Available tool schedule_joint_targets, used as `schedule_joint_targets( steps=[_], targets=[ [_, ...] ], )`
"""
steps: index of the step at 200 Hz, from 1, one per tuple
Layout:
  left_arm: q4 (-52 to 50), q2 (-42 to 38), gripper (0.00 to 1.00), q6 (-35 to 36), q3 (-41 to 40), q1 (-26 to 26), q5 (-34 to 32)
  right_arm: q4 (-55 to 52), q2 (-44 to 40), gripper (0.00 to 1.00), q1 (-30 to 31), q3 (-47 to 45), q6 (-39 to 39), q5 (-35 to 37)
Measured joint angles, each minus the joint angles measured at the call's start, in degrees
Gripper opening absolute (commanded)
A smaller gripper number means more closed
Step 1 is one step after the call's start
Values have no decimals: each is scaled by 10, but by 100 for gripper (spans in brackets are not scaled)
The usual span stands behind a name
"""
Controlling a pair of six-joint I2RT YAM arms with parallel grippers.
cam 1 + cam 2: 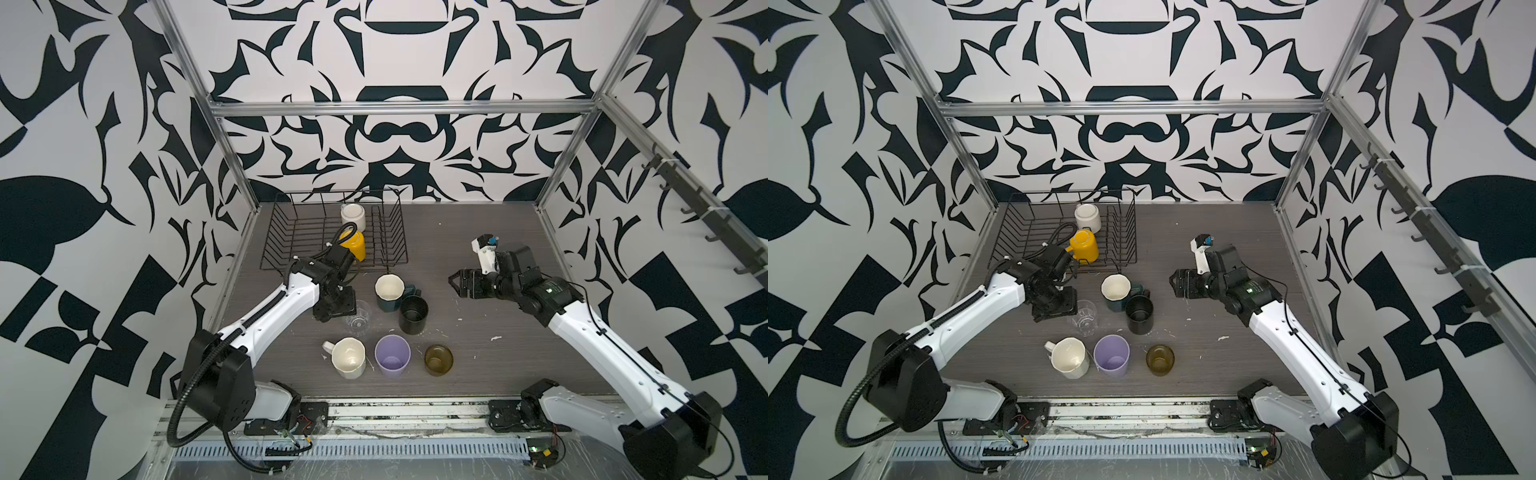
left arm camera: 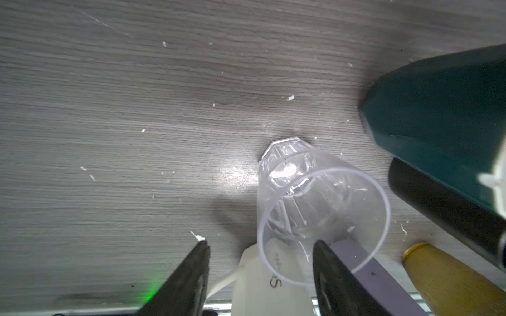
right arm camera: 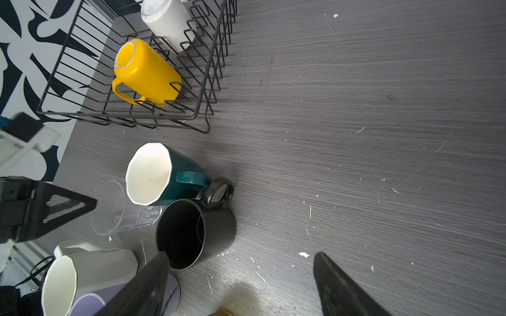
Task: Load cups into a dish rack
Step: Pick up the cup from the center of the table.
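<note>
left gripper [image 2: 260, 242]: fingers apart, one outside the upright clear glass [image 2: 315, 191], one over its mouth. right gripper [image 3: 241, 254]: fingers wide, holding nothing, above the table [image 3: 356, 109]. dish rack [image 1: 286, 237], at the far left of the table, holds the inverted yellow mug [image 3: 147, 74] and white mug [image 3: 167, 19].

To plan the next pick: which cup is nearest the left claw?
The clear glass, a see-through one, right at the left claw; the rest stand farther off.
</note>
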Motion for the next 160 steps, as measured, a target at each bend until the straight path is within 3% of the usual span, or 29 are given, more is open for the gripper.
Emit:
schedule_joint_targets(
  steps=[101, 160],
  targets=[
    [28, 69, 45, 0, 0, -5, -16, 1, -7, 85, -6, -5, -5, 0],
    [37, 84, 28, 0, 0, -5, -17, 1, -8, 85, -7, -5, -7, 0]
  ],
)
